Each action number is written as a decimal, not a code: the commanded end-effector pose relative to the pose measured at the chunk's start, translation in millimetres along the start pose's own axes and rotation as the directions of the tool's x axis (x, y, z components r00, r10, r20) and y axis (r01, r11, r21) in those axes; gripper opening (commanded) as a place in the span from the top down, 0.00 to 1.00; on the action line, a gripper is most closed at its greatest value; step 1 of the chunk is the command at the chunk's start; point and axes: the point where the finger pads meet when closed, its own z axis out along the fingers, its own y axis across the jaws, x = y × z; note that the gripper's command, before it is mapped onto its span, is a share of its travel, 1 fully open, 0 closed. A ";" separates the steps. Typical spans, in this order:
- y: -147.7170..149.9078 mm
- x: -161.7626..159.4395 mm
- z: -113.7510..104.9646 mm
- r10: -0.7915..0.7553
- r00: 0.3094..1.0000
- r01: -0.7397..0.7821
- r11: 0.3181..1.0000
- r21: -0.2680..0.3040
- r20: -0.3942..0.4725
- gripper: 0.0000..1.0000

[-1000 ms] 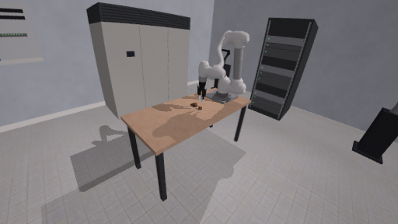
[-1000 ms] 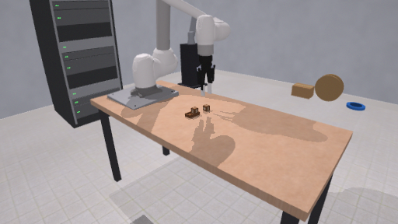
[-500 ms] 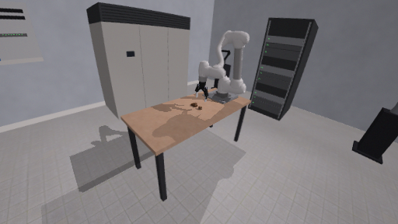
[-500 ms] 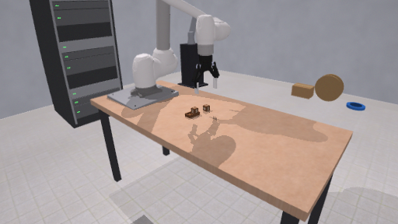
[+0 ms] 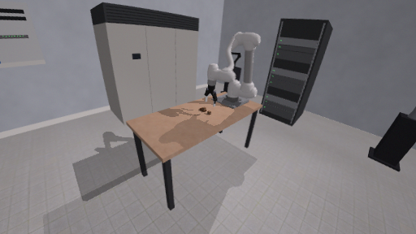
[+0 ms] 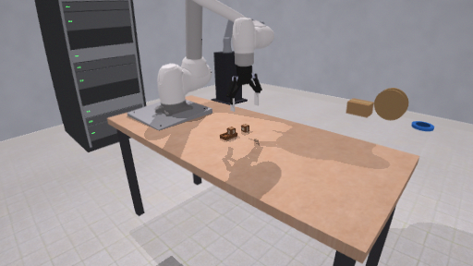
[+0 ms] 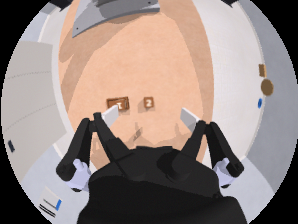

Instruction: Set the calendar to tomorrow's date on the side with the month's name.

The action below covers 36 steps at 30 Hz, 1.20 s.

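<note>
A small brown calendar tray [image 6: 226, 135] lies flat on the wooden table, with one cube in it. A second brown cube [image 6: 245, 127] stands on the table just to the right of the tray, apart from it. In the wrist view the tray [image 7: 117, 103] and the loose cube [image 7: 149, 102] lie side by side with a gap between them. The digits are 1 on the cube in the tray and 2 on the loose cube. My gripper [image 6: 245, 96] hangs high above the table behind the cubes, wide open and empty. It also shows in the wrist view [image 7: 150, 117] and in the top view [image 5: 210, 97].
The arm's grey base plate [image 6: 169, 114] sits at the table's far left end. A dark server rack [image 6: 88, 65] stands left of the table. A white cabinet [image 5: 147, 61] stands behind the table. A box, a disc and a blue ring [image 6: 422, 126] lie on the floor.
</note>
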 end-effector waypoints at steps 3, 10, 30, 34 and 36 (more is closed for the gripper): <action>-0.1 0.0 1.2 0.238 0.971 -0.238 0.971 0.004 0.002 0.00; -0.2 0.0 2.4 0.455 0.890 -0.455 0.890 0.003 0.003 0.00; -0.6 0.0 5.9 0.894 0.448 -0.894 0.448 0.000 0.004 0.00; -0.7 -0.1 6.5 0.944 0.329 -0.944 0.329 0.000 0.004 0.00; -0.8 -0.1 6.9 0.964 0.268 -0.964 0.268 0.000 0.004 0.00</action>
